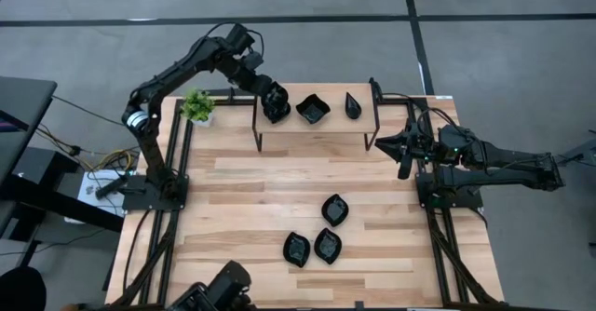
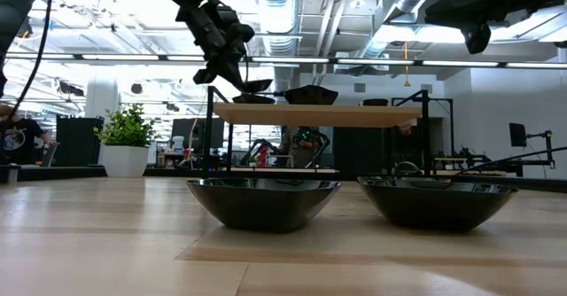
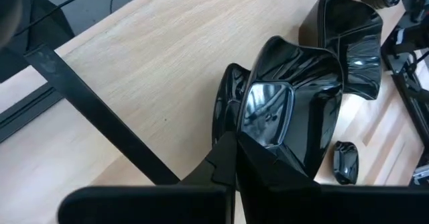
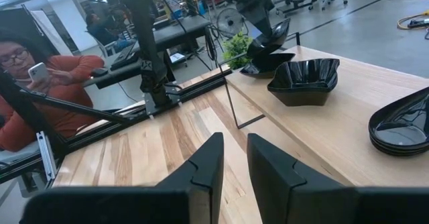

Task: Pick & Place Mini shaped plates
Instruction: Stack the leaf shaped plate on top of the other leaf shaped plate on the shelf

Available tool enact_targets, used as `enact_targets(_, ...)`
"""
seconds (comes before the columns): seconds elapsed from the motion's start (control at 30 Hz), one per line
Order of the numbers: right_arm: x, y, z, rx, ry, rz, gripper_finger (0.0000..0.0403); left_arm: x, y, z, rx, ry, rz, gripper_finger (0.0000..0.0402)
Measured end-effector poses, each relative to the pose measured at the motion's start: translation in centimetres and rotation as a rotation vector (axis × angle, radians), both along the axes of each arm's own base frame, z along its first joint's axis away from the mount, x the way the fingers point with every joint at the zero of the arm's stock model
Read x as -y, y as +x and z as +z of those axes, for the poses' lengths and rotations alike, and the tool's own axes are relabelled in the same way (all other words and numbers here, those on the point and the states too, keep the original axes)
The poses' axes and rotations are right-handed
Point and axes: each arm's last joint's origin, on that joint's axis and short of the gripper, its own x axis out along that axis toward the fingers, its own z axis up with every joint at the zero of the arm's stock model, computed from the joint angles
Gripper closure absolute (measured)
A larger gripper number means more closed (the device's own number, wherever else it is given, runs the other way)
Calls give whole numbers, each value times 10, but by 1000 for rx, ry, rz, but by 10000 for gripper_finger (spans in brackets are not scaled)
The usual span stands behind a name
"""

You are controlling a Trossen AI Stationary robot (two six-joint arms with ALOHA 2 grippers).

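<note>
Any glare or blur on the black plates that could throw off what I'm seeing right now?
Left wrist view: bright reflections on the glossy plate held by the left gripper. Low view: two near plates fill the foreground, ceiling lights mirrored along their rims. High view: plates on the table are small dark blobs, shapes hard to read.

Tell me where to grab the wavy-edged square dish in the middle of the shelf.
Take the wavy-edged square dish by one raised side wall, from straight above, one finger inside the bowl and one outside. It sits upright and alone, and the right end effector, open and nearby, looks better placed.
</note>
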Motion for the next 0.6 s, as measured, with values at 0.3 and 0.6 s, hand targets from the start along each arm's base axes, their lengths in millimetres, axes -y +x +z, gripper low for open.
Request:
enact_targets(0.3, 0, 0, 0, 0, 0, 0, 339, 7, 6, -15, -59, -17, 6, 399)
enact_targets(0.6, 0, 0, 0, 1, 0, 0, 339, 6, 8, -15, -55, 13, 16, 393)
